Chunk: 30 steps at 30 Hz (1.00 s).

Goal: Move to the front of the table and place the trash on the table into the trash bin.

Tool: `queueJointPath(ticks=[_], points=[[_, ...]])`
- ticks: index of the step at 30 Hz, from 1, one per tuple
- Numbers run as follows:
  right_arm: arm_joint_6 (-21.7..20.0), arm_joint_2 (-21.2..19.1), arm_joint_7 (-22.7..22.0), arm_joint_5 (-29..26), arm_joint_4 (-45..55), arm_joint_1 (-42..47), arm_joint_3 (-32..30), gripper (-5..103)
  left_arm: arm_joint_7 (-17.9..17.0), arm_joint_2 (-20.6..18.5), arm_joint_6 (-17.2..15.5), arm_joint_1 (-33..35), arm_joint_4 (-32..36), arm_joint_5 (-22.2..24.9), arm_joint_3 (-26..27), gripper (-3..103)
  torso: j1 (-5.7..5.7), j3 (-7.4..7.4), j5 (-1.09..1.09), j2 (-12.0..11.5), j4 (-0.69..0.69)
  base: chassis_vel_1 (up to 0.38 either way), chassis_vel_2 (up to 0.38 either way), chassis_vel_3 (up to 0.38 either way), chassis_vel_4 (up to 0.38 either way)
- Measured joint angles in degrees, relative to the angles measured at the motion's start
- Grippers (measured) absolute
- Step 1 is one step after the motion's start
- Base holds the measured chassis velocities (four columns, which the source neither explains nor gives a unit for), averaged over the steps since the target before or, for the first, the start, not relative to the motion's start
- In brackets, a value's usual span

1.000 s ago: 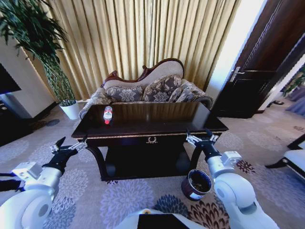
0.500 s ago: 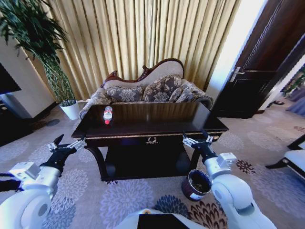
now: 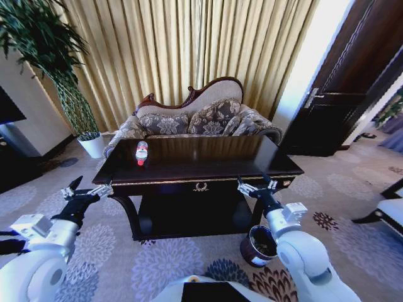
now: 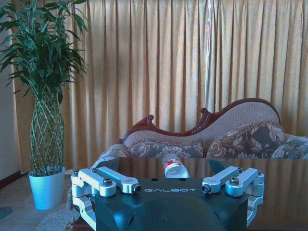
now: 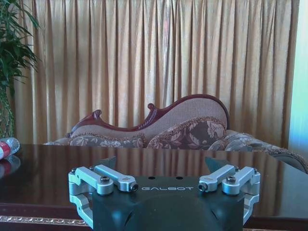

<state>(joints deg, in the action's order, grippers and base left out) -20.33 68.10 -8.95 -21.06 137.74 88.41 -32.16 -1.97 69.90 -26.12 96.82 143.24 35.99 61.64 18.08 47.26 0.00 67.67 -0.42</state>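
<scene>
The dark glossy table [image 3: 208, 154] stands straight ahead with its gold emblem facing me. A clear plastic bottle [image 3: 141, 152] with a red label lies on its far left part, the one piece of trash I can make out. The maroon trash bin [image 3: 257, 244] sits on the carpet by the table's right front leg, partly behind my right arm. My left gripper [image 3: 85, 189] hangs open off the table's left front corner. My right gripper [image 3: 254, 186] is open at the right front edge. The left wrist view has the bottle [image 4: 174, 168] beyond the open gripper [image 4: 166, 182].
A patterned sofa [image 3: 195, 119] backs the table, with curtains behind it. A white plant pot [image 3: 94, 145] stands at the back left, a black TV stand [image 3: 16, 165] at far left, a dark door [image 3: 340, 107] at right and a chair [image 3: 391, 207] at the right edge.
My right gripper has drifted left along the table's front edge. The left gripper has held still. The table and bin have barely shifted in the picture.
</scene>
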Motion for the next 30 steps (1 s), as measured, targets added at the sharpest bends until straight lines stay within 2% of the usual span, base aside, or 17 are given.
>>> queueJointPath(ticks=[9, 22, 28, 30], points=[[0.9, 0.1, 0.2, 0.4, -0.4, 0.0, 0.4, 100, 0.3, 0.1, 0.1, 0.0, 0.0, 0.1, -0.2, 100, -0.01, -0.01, 0.00, 0.0, 0.00, -0.058, 0.062, 0.057, -0.051], [1.1, 0.3, 0.3, 1.2, -0.6, -0.1, 1.5, 100, 0.4, 0.2, 0.2, 0.0, 0.0, 0.2, -0.3, 100, 0.04, 0.02, 0.00, 0.0, -0.01, -0.149, 0.156, 0.145, -0.149], [6.2, 0.0, 0.1, 1.0, -1.6, -0.6, 2.6, 100, -0.4, 0.2, 1.2, -0.1, 0.0, 0.3, -0.7, 100, -0.01, -0.01, 0.00, 0.0, 0.00, -0.060, 0.069, 0.062, -0.060], [6.5, -0.1, 0.1, 1.0, -1.7, -0.6, 2.7, 100, -0.5, 0.2, 1.3, -0.1, 0.0, 0.3, -0.7, 100, -0.01, -0.01, 0.00, 0.0, 0.00, -0.045, 0.054, 0.069, -0.059]])
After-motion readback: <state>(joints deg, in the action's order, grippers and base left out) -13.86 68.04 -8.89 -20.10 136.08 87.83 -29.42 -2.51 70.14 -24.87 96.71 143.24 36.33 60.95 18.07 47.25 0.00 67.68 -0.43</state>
